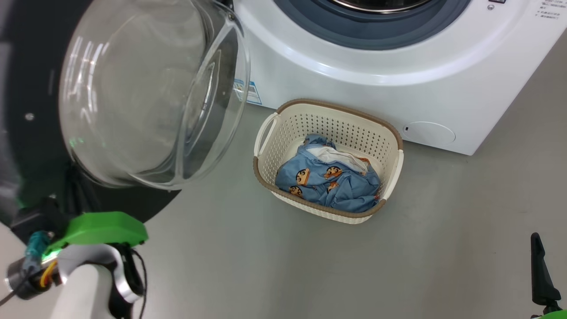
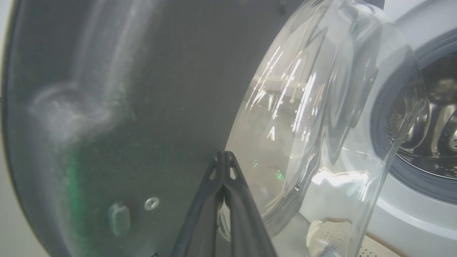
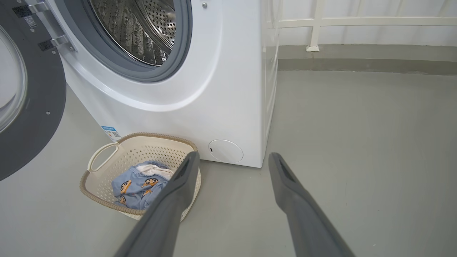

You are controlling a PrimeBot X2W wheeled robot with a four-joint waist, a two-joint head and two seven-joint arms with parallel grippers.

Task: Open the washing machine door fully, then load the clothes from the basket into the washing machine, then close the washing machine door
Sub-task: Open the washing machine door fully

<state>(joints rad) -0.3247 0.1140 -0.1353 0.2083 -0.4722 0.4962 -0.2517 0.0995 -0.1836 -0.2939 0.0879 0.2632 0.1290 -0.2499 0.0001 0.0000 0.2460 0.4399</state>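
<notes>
1. My left gripper (image 2: 224, 155) has its fingers pressed together. The tips sit close to the dark inner face of the washing machine door (image 2: 142, 89), beside its glass bowl (image 2: 303, 107); I can't tell if they touch.
2. My right gripper (image 3: 232, 157) is spread apart and empty above the floor (image 3: 357, 142).
3. The door stands swung open.
4. The clothes (image 1: 328, 181) lie bundled in the basket (image 1: 336, 119), just before the washing machine (image 1: 354, 57).

A plain laundry or test room is suggested: a big white front-loading washing machine (image 3: 221, 89) is stood on a smooth grey floor (image 3: 357, 142), a small cream perforated plastic basket (image 3: 142, 153) is set before it, and white rails (image 3: 316, 25) against a pale wall are seen at the upper right.
</notes>
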